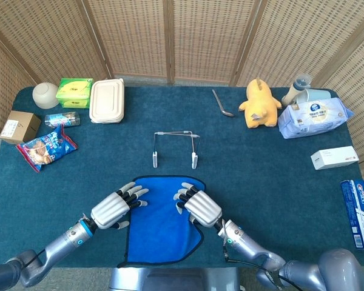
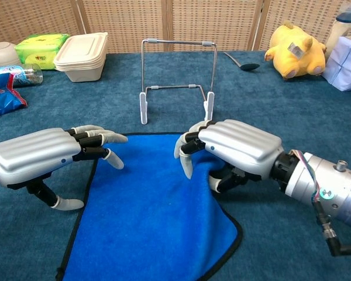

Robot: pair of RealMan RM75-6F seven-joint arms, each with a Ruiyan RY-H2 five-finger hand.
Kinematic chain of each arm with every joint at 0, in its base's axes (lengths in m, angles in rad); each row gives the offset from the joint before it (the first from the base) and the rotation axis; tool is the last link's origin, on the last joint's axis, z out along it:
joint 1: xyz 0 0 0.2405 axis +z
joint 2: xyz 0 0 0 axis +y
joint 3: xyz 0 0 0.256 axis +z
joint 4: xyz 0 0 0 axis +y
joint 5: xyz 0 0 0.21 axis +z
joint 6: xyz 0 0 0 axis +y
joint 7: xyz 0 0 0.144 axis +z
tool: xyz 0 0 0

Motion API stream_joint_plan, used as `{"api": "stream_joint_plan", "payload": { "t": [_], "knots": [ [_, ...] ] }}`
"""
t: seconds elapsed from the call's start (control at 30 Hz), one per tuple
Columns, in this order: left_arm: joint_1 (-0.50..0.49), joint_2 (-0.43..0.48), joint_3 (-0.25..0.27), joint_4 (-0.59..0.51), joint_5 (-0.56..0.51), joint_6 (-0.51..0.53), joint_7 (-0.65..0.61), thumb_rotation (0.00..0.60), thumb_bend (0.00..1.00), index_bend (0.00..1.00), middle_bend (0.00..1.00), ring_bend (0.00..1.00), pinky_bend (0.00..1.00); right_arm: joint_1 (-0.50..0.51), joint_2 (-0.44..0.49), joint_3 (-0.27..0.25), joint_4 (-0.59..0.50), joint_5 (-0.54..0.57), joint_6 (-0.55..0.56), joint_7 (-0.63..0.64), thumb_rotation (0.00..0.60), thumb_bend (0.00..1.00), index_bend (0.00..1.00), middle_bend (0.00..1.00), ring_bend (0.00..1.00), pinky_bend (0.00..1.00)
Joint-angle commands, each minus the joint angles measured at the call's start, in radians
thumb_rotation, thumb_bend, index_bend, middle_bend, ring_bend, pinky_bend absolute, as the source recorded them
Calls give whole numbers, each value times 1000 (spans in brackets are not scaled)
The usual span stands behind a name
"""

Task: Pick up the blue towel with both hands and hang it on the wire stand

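Observation:
The blue towel [image 1: 164, 227] [image 2: 146, 222] lies flat at the near edge of the table. Just beyond it the wire stand [image 1: 175, 145] [image 2: 178, 70] stands upright and bare. My left hand [image 1: 114, 210] [image 2: 38, 159] hovers at the towel's far left corner. Its fingers are spread over the black hem, its thumb hangs outside the edge, and it holds nothing. My right hand [image 1: 201, 208] [image 2: 237, 147] sits at the far right corner. Its fingers curl down onto the cloth and its thumb is tucked at the right hem, pinching it. That corner shows just beyond the hand.
Back left: a beige lunch box [image 1: 107, 100], a green pack [image 1: 73, 92], a bowl [image 1: 46, 94], a snack bag [image 1: 46, 148] and a cardboard box [image 1: 18, 126]. Back right: a spoon [image 1: 221, 104], a yellow plush [image 1: 259, 104], a wipes pack [image 1: 313, 118] and a white box [image 1: 334, 157].

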Motion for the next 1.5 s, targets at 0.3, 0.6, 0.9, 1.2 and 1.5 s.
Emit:
{"api": "stream_joint_plan", "payload": {
  "t": [0.3, 0.6, 0.9, 1.2, 1.5],
  "knots": [
    [-8, -28, 2, 18, -16, -3, -7, 600, 325, 233, 67, 0, 0, -1, -1, 1, 3, 5, -5, 1, 600, 480, 669, 321, 236, 172],
    [-16, -57, -5, 35, -29, 3, -7, 600, 331, 233, 77, 0, 0, -2, -1, 2, 2, 8, -7, -1, 600, 480, 670, 322, 236, 172],
    [-23, -73, -7, 41, -40, 3, -24, 600, 404, 232, 79, 0, 0, 0, 1, 3, 2, 11, -13, -1, 600, 481, 669, 322, 236, 171],
    [-30, -91, -13, 49, -53, 3, -34, 600, 409, 232, 82, 0, 0, -1, 4, 8, -3, 18, -15, 0, 600, 480, 667, 323, 236, 172],
    [-44, -120, -20, 58, -64, -8, -43, 600, 497, 237, 85, 0, 0, -1, 7, 15, 5, 24, -13, 10, 600, 481, 667, 325, 239, 172]
  ]
}}
